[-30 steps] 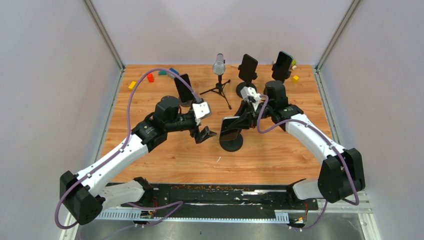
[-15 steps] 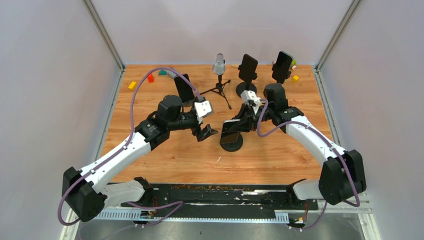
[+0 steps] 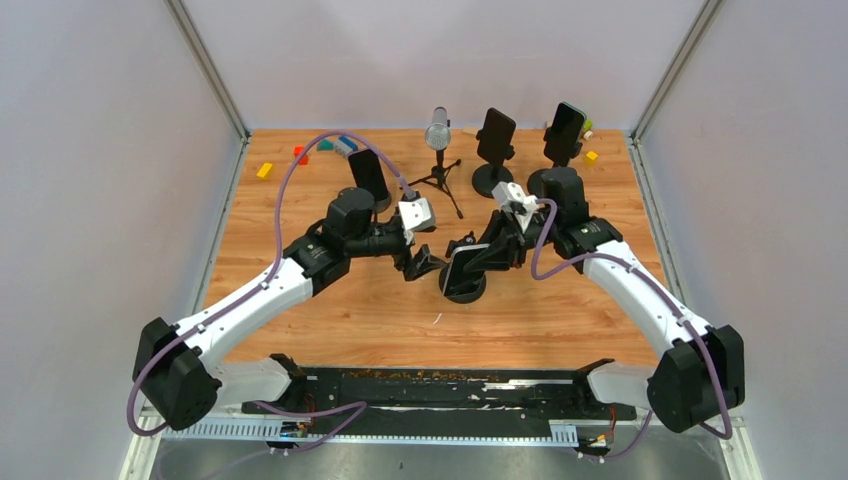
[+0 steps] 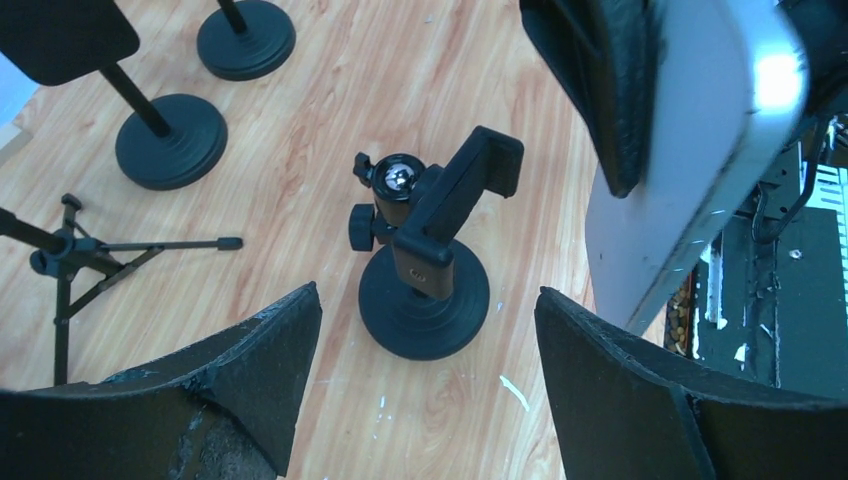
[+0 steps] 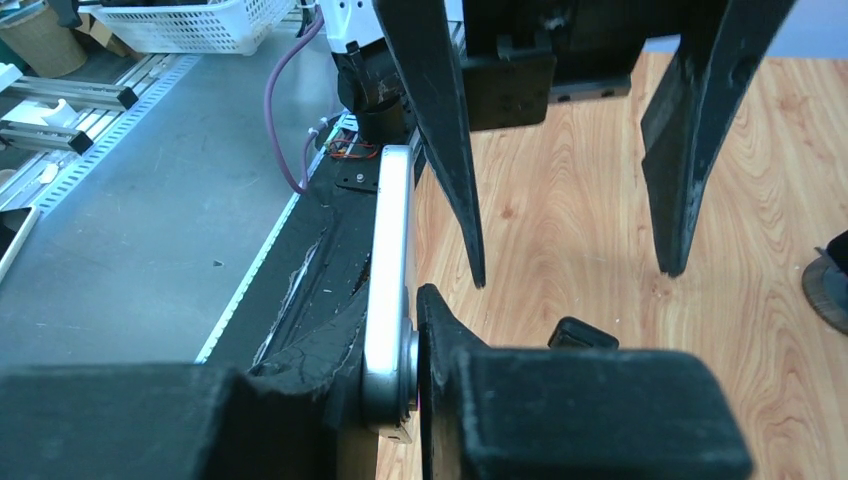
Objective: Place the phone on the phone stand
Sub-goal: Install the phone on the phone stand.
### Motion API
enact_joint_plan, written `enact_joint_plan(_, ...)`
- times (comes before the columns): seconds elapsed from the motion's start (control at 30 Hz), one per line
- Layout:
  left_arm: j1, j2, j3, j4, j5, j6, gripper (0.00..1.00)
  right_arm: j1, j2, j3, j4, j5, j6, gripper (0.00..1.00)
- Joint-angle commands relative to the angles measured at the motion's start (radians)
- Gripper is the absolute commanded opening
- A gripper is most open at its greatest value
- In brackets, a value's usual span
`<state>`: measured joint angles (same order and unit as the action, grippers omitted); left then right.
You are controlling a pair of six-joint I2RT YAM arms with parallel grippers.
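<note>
Item 1, phone [image 5: 390, 260]: your right gripper [image 5: 405, 345] is gripping it at one end, fingers pressed tight against its two flat faces. Its long axis is running straight out from the fingers toward the left gripper, with a thin silver edge facing the right wrist camera.

Item 2, phone stand [image 3: 463, 290]: it is standing upright mid-table on a round black base. You are holding the phone close to its cradle, apart from it.

Item 3, left gripper [image 3: 418, 264]: it is hovering just left of the stand, jaws spread wide, carrying nothing.

Item 4, microphone [image 3: 438, 130]: it is sitting on a tripod at the back.
</note>
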<state>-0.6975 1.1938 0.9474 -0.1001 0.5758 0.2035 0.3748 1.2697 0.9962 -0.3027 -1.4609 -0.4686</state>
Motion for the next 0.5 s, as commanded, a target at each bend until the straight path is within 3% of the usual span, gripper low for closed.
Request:
enact_joint_plan(0.0, -0.023, 0.023, 0.013, 0.075, 0.022, -0.017, 0.84, -0.01, -0.073, 0.033, 0.006, -0.062, 0.01, 0.0)
enact_joint_plan(0.33, -0.076, 0.059, -0.015, 0.158, -0.112, -0.033, 0.78, -0.048, -0.097, 0.045, -0.019, -0.042, 0.024, 0.0)
enact_joint_plan(0.47, -0.088, 0.061, -0.033, 0.188, -0.19, -0.056, 0.7, -0.074, -0.112, 0.041, -0.03, -0.039, 0.024, 0.0)
